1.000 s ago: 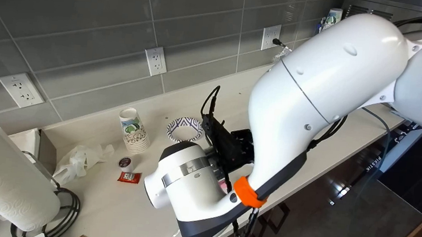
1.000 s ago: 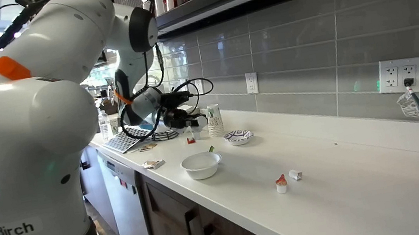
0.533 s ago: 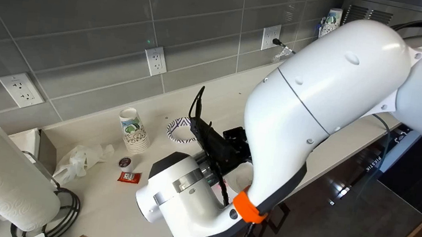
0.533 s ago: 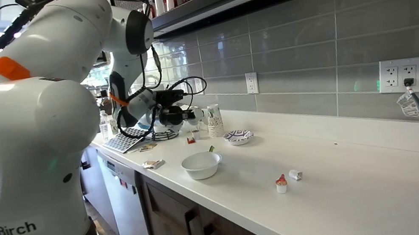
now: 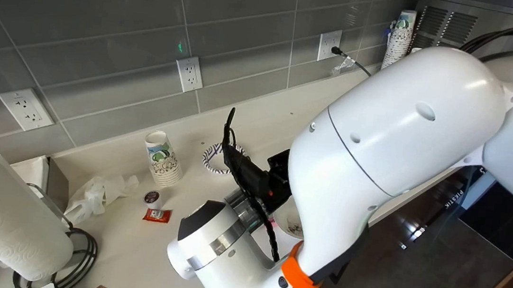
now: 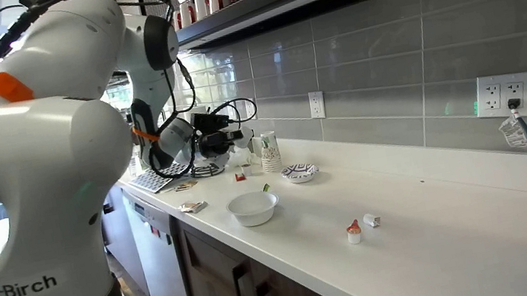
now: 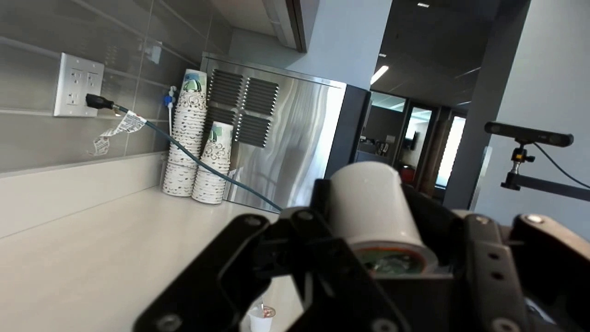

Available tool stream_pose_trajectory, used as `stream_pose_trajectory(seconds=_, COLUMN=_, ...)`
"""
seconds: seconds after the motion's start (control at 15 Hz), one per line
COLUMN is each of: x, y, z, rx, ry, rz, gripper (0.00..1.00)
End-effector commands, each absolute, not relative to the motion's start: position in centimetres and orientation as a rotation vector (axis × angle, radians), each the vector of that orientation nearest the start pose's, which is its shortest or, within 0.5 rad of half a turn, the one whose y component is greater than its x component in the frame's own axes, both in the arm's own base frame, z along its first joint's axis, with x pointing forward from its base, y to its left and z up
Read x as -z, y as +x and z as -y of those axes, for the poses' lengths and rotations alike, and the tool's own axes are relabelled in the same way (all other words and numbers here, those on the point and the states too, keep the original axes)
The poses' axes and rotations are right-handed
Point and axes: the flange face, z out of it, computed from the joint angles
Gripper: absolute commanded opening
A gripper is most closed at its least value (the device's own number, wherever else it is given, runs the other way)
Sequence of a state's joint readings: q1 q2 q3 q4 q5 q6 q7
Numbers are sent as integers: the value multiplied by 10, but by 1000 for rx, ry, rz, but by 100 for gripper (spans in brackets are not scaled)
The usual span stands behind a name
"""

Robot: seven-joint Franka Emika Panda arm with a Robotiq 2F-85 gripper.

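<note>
In the wrist view my gripper (image 7: 371, 203) is shut on a white pod (image 7: 375, 207). The pod's plain base points up and away, and its lid with green and orange print faces the camera. In an exterior view the gripper (image 6: 235, 135) is raised over the far part of the counter, pointing toward the wall side. The pod's pale shape is hard to tell from the clutter behind it there. From the opposite direction the forearm hides the fingertips, and only the black gripper body (image 5: 276, 179) shows.
A white bowl (image 6: 253, 210) stands near the counter's front edge. Behind it are a patterned bowl (image 6: 300, 173) and a cup stack (image 6: 270, 152). Another pod (image 5: 152, 198) and red packet (image 5: 157, 215) lie near the paper towels (image 5: 0, 222). An opened small cup (image 6: 354, 232) stands nearer the robot.
The arm has drawn back slightly, and the gripper has tipped upward with the pod held. More of the white bowl shows past the forearm. The counter items have not moved.
</note>
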State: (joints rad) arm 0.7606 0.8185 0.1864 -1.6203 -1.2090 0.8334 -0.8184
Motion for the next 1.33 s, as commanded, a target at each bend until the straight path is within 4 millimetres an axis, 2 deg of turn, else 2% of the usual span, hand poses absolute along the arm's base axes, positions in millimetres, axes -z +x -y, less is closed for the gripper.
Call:
stream_pose_trajectory(seconds=0.0, x=-210, y=443, z=-369, rx=1370, ry=752, rz=-1192, gripper=13)
stream_pose_trajectory(seconds=0.67, x=-223, y=452, z=-367, rx=1322, ry=860, rz=-1237, gripper=13)
stream_pose_trajectory(seconds=1.27, x=-229, y=478, z=-345, rx=1209, ry=1100, rz=-1323, gripper=13)
